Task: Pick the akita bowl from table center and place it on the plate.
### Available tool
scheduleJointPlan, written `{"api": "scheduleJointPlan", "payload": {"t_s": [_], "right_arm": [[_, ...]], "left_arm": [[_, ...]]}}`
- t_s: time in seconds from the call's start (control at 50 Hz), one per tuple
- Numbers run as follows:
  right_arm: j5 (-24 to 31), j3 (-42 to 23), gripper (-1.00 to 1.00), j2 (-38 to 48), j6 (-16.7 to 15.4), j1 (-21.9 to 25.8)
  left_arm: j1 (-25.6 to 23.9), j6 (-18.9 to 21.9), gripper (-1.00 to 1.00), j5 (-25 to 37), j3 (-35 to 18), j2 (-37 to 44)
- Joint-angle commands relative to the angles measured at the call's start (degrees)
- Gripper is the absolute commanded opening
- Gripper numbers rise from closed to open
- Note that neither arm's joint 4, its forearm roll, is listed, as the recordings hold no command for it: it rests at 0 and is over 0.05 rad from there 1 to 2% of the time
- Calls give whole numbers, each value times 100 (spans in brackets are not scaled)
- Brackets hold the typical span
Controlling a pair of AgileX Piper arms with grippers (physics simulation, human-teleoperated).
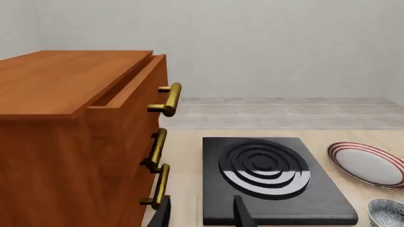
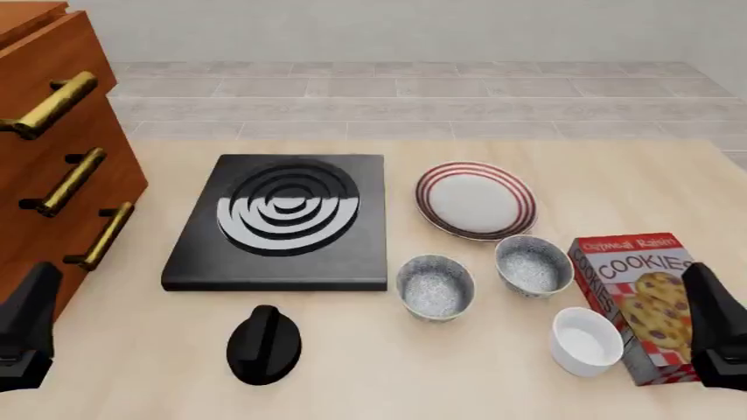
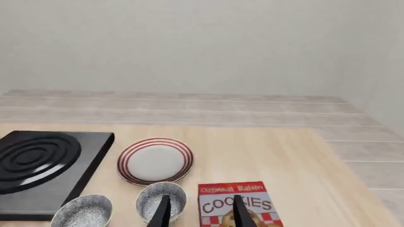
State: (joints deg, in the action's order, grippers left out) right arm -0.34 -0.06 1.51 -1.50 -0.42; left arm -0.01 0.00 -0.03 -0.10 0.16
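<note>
Speckled and untouched, the akita bowl [image 2: 436, 286] sat mid-desk, near the plate [image 2: 475, 199], while both spread, empty grippers, left [image 2: 26, 337] and right [image 2: 716, 337], waited at the near edge; reaching came next.

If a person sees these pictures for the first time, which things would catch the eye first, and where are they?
Probably the black stove slab with its white rings, left of the table's centre, and the red cookie box at the right edge. Between them stand two speckled bowls, just in front of the red-ringed plate.
</note>
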Motion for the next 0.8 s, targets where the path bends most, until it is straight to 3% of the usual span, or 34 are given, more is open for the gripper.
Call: {"api": "scheduleJointPlan", "payload": {"t_s": [0.02, 0.24, 0.46, 0.62, 0.7, 0.8], "right_arm": [[61, -4, 100, -119, 177, 65], [517, -376, 100, -145, 239, -32], [1489, -1446, 100, -136, -93, 319], [1601, -1712, 100, 175, -352, 530], [1422, -1706, 100, 868, -408, 954], [1423, -1886, 100, 1134, -590, 1116]], "left_arm": [[1, 0, 100, -8, -14, 28], [0, 0, 100, -8, -14, 26], [1, 1, 100, -8, -14, 25], [2, 1, 100, -8, -14, 28], [2, 0, 100, -8, -14, 28], [2, -1, 100, -8, -14, 28]]}}
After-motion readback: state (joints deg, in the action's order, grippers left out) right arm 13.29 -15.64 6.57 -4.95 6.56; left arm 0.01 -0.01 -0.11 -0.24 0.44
